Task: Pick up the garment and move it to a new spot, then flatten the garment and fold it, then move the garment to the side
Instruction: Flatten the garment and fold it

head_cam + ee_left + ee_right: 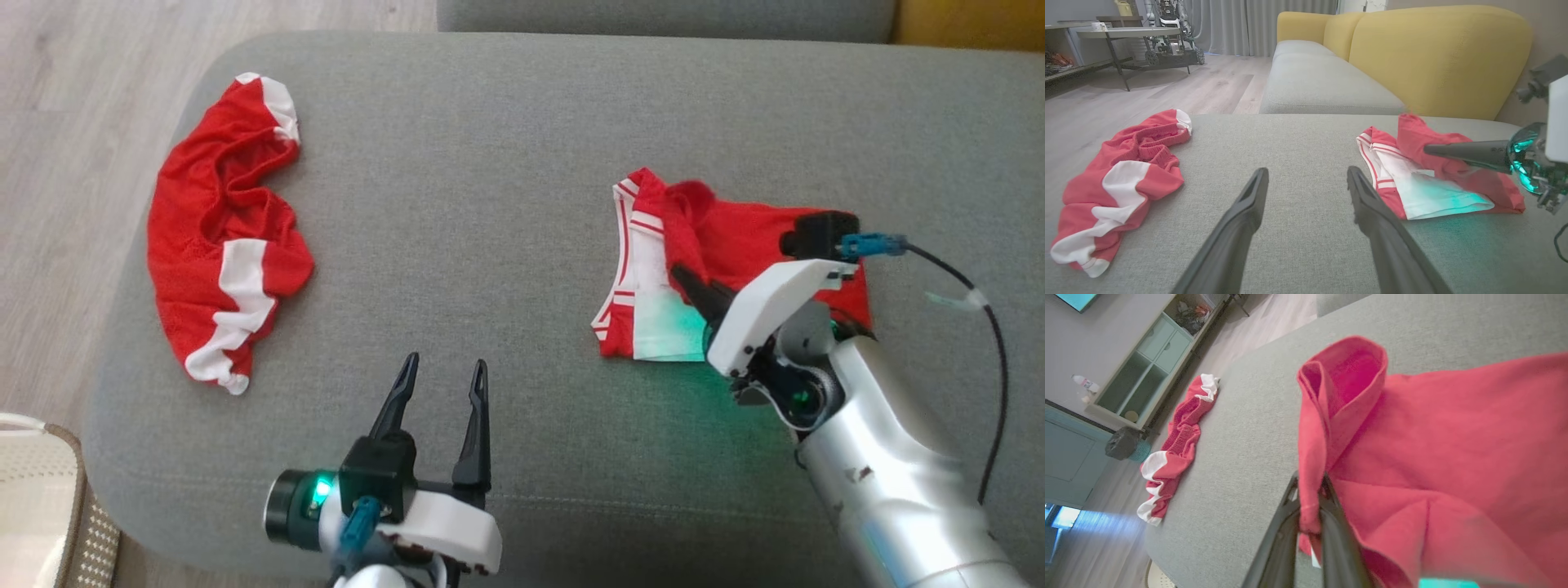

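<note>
A red garment with a white striped panel (735, 237) (1412, 192) (1453, 437) lies partly folded on the right of the grey cushion (522, 163). My right gripper (682, 278) (1309, 486) is shut on a raised fold of its red cloth, which stands up between the fingers. The same gripper's dark fingers (1453, 151) reach in from the right in the left wrist view. Near the cushion's front edge, my left gripper (443, 363) (1306, 173) is open and empty, fingers pointing away over bare cushion, well left of the garment.
A second red and white garment (220, 237) (1122, 179) (1175, 453) lies crumpled near the cushion's left edge. Wood floor (65, 122) lies beyond that edge. A yellow backrest (1433, 53) rises behind. A black cable (992, 367) loops off the right wrist.
</note>
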Robot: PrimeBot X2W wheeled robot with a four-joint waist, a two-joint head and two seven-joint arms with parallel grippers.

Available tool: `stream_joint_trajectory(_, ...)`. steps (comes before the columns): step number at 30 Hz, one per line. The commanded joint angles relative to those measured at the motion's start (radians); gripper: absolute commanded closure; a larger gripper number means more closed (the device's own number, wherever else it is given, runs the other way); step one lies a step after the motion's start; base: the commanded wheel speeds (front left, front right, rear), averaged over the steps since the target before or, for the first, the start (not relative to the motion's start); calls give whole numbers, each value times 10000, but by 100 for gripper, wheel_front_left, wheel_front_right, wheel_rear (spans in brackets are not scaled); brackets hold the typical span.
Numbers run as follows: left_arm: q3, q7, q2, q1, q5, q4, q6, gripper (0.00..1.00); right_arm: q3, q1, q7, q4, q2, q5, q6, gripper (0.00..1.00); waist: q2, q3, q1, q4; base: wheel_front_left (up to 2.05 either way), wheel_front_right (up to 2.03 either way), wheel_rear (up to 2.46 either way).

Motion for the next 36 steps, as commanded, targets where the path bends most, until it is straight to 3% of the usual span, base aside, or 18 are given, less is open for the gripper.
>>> stream_joint_trajectory(1, 384, -124, -75, -91, 36, -268, -40, 0, -60, -208, -42, -647, 136, -48, -2, 100, 0, -64, 0, 65, 0, 0, 0)
stream_joint_trajectory(8, 263, -124, -85, -104, 126, -170, -204, 0, -969, -105, -1058, -429, 136, -55, -2, 100, 0, -291, 0, 387, 0, 0, 0)
stream_joint_trajectory(18, 23, -119, -143, -186, 216, -149, -314, 0, -449, -1651, -2313, 1759, 137, 509, -2, 100, 0, -47, 0, 978, 0, 0, 0)
stream_joint_trajectory(22, -45, -109, -202, -275, 209, -44, -356, 0, 212, -2133, -2500, 2622, 137, 1079, -2, 100, 0, 76, 0, 1200, 0, 0, 0)
stream_joint_trajectory(23, -38, -109, -203, -277, 194, -23, -353, 0, 427, -2185, -2496, 2770, 137, 1270, -2, 95, 0, 87, 0, 1220, 0, 0, 0)
stream_joint_trajectory(24, -29, -109, -201, -275, 182, -10, -351, 0, 635, -2225, -2519, 2906, 137, 1439, -2, 75, 0, 97, 0, 1229, 0, 0, 0)
stream_joint_trajectory(25, -22, -110, -195, -271, 174, 0, -349, 0, 838, -2257, -2541, 3027, 137, 1607, -2, 65, 0, 101, 0, 1227, 0, 0, 0)
stream_joint_trajectory(27, -2, -110, -194, -260, 159, 25, -330, 0, 1240, -2294, -2586, 3197, 137, 1947, -2, 59, 0, 90, 0, 1180, 0, 0, 0)
stream_joint_trajectory(28, 7, -111, -197, -254, 151, 37, -317, 0, 1461, -2297, -2604, 3252, 137, 2090, -2, 40, 0, 72, 0, 1134, 0, 0, 0)
stream_joint_trajectory(29, 12, -111, -198, -249, 142, 48, -311, 0, 1663, -2297, -2626, 3267, 137, 2248, -2, 7, 0, 49, 0, 1083, 0, 0, 0)
stream_joint_trajectory(30, 13, -111, -199, -249, 135, 55, -307, 0, 1836, -2307, -2692, 3231, 137, 2408, -2, 0, 0, 32, 0, 1035, 0, 0, 0)
stream_joint_trajectory(36, 94, -114, -158, -194, 117, 10, -201, 0, 2305, -2498, -3840, 2675, 119, 2352, -2, 0, 0, -79, 0, 703, 0, 0, 0)
